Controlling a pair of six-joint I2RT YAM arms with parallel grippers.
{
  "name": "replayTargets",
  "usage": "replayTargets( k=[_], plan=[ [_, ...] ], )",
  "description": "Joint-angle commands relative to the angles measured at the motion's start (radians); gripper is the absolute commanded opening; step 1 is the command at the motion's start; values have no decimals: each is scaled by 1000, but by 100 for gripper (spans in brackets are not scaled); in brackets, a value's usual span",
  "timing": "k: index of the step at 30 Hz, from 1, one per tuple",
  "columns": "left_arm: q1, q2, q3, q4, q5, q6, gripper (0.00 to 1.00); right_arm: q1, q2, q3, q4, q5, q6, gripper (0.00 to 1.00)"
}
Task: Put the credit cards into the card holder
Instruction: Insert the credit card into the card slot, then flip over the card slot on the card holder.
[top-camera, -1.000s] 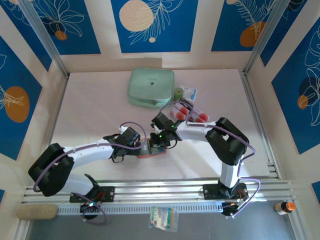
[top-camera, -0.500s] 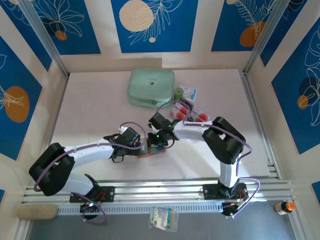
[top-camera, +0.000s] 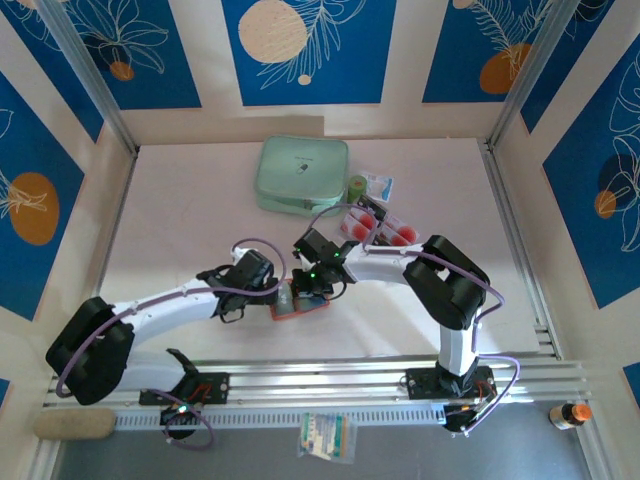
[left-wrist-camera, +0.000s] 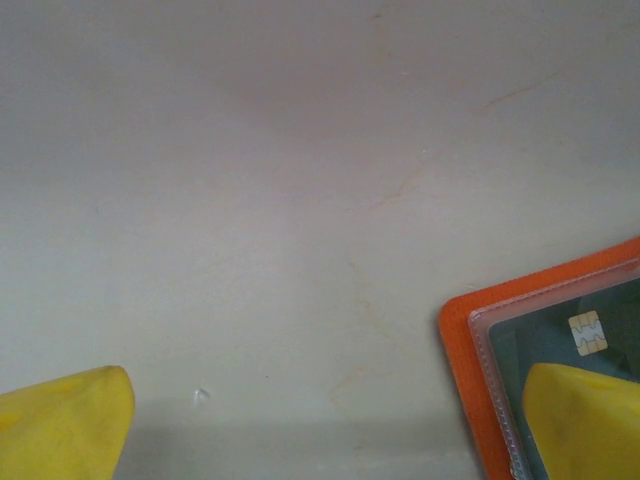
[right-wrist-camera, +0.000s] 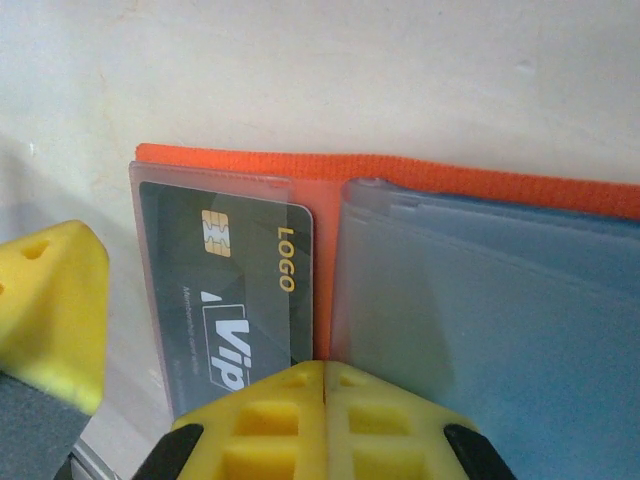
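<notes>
Top view: finds the card holder (top-camera: 303, 309) lying open on the table (top-camera: 180, 220), near the middle of its front edge, with the left gripper (top-camera: 284, 297) and the right gripper (top-camera: 309, 290) both down over it. Leaves several round red items in the clear tray (top-camera: 402, 236) toward the back right, well apart from the holder. Judged from that: unclear how much of the loading is done.

Left wrist view: shows the left gripper (left-wrist-camera: 320, 420) spread wide and gripping nothing. Puts one fingertip (left-wrist-camera: 575, 415) over the clear pocket at a corner of the card holder (left-wrist-camera: 462, 340), seemingly held above it, and the other out over bare table.

Right wrist view: shows the right gripper (right-wrist-camera: 325, 400) pressed together with nothing pinched, tips at the holder's centre fold; contact hard to tell. Reveals a dark chip card (right-wrist-camera: 235, 290) seated in the left clear pocket, the right-hand pocket looking empty. Cannot tell whether that card is one of those to be loaded; if so, one in.
</notes>
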Motion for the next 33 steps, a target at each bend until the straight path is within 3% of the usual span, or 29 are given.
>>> replayTargets(
  k=[1, 12, 27, 33],
  plan=[
    [13, -11, 44, -33, 1, 21, 100, 4, -2, 16, -28, -15, 10, 2],
    [19, -18, 87, -47, 17, 29, 100, -59, -86, 16, -47, -22, -28, 2],
    [19, -58, -24, -34, 23, -54, 100, -96, -22, 72, -89, -4, -111, 2],
    [19, -57, -3, -32, 23, -48, 100, -116, -29, 7, -76, 23, -97, 2]
  ],
)
